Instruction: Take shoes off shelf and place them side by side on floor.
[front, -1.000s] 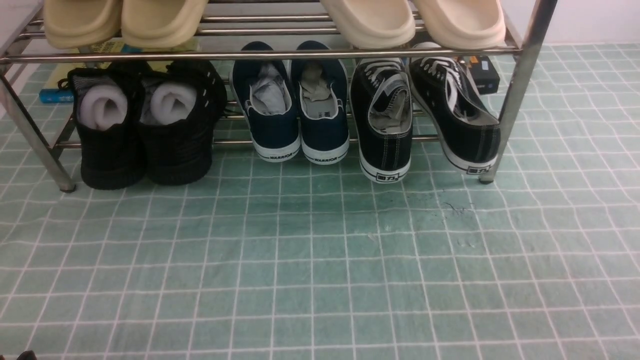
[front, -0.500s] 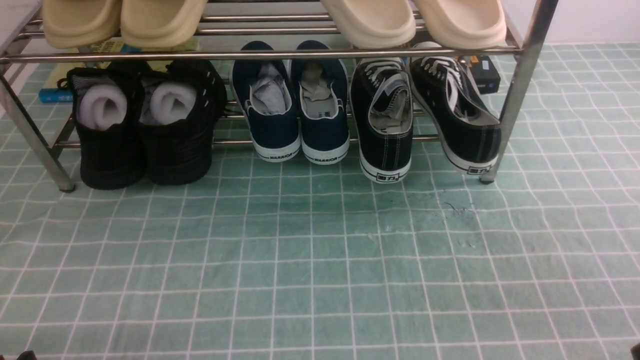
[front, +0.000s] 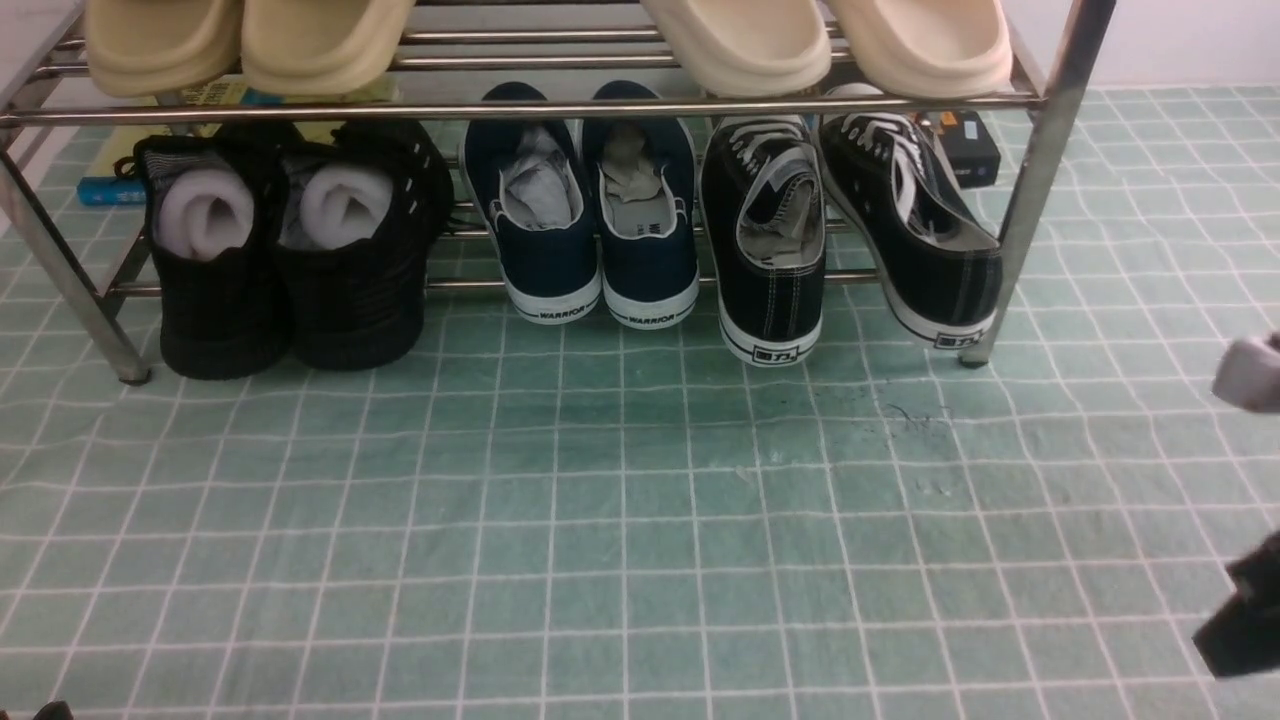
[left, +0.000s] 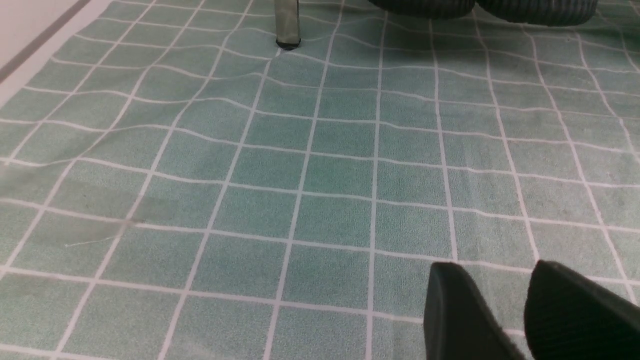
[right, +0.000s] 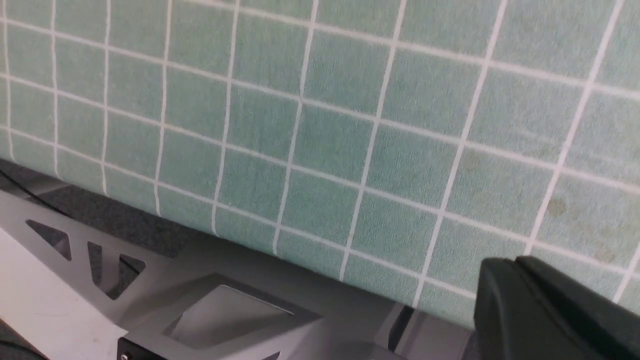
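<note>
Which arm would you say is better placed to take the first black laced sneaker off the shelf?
Right. The sneakers sit at the right end of the shelf, and the right arm shows at that edge. The left gripper hangs at the near left, well short of the shelf.

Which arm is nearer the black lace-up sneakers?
Right. The right arm is at the right edge, the same side as the sneakers; the left end effector hovers over floor well short of the left end of the shelf.
</note>
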